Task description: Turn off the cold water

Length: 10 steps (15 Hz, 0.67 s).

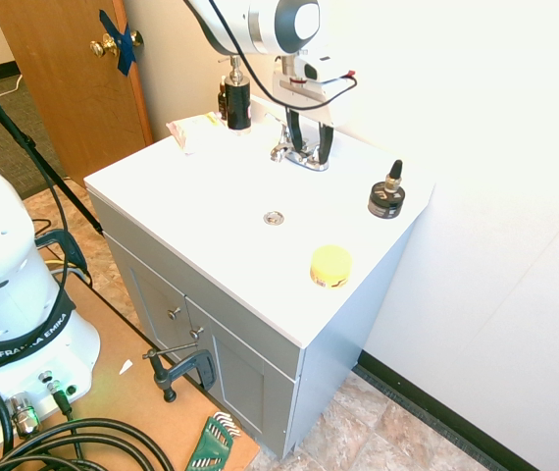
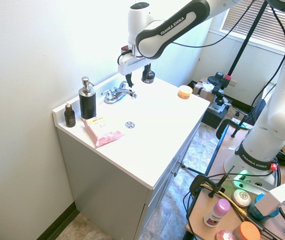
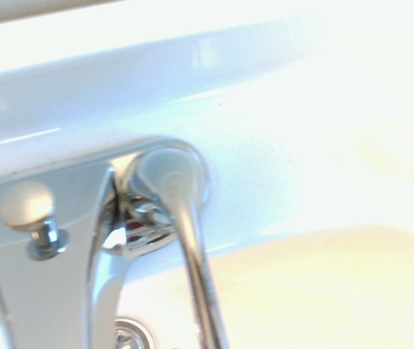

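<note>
The gripper (image 1: 308,149), fingers apart, straddles the right-hand chrome lever (image 3: 181,211) of the faucet (image 2: 116,94); turning it remains.

Faucet (image 1: 299,152) at vanity's (image 1: 211,211) rear, 12 o'clock from drain (image 1: 274,218); pump bottle (image 1: 236,98) at 11, jar (image 1: 386,199) at 2, tin (image 1: 330,266) at 5.

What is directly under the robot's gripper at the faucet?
The gripper, fingers open, straddles the right chrome lever of the faucet. The lever's base is in view between the fingers.
</note>
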Tool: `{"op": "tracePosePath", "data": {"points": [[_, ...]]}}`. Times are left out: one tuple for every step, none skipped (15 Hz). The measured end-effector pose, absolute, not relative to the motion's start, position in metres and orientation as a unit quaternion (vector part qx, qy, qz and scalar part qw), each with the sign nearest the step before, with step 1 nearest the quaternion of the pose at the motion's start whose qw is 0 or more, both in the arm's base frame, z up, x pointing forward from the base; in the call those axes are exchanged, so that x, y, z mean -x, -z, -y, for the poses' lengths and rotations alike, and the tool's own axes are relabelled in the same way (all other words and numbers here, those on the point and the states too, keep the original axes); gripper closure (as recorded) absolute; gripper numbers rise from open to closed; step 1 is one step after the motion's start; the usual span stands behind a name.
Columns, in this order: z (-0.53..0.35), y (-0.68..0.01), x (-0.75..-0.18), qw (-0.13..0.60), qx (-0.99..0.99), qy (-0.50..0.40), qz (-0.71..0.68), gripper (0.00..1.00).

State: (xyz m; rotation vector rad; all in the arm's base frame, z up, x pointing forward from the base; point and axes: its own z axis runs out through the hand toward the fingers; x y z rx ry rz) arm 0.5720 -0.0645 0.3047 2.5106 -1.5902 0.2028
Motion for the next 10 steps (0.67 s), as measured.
{"op": "tracePosePath", "data": {"points": [[0.071, -0.299, -0.572, 0.083, -0.838, -0.067, 0.536, 0.0], [0.075, -0.295, -0.572, 0.085, -0.836, -0.066, 0.538, 0.0], [0.079, -0.294, -0.574, 0.086, -0.834, -0.067, 0.54, 0.0], [0.083, -0.293, -0.578, 0.087, -0.833, -0.068, 0.543, 0.0], [0.088, -0.294, -0.583, 0.088, -0.83, -0.072, 0.545, 0.0], [0.092, -0.295, -0.59, 0.088, -0.828, -0.077, 0.548, 0.0], [0.095, -0.296, -0.598, 0.089, -0.827, -0.08, 0.549, 0.0], [0.096, -0.298, -0.605, 0.09, -0.826, -0.082, 0.55, 0.0], [0.093, -0.3, -0.609, 0.09, -0.826, -0.083, 0.55, 0.0], [0.09, -0.301, -0.609, 0.09, -0.826, -0.084, 0.55, 0.0]]}}
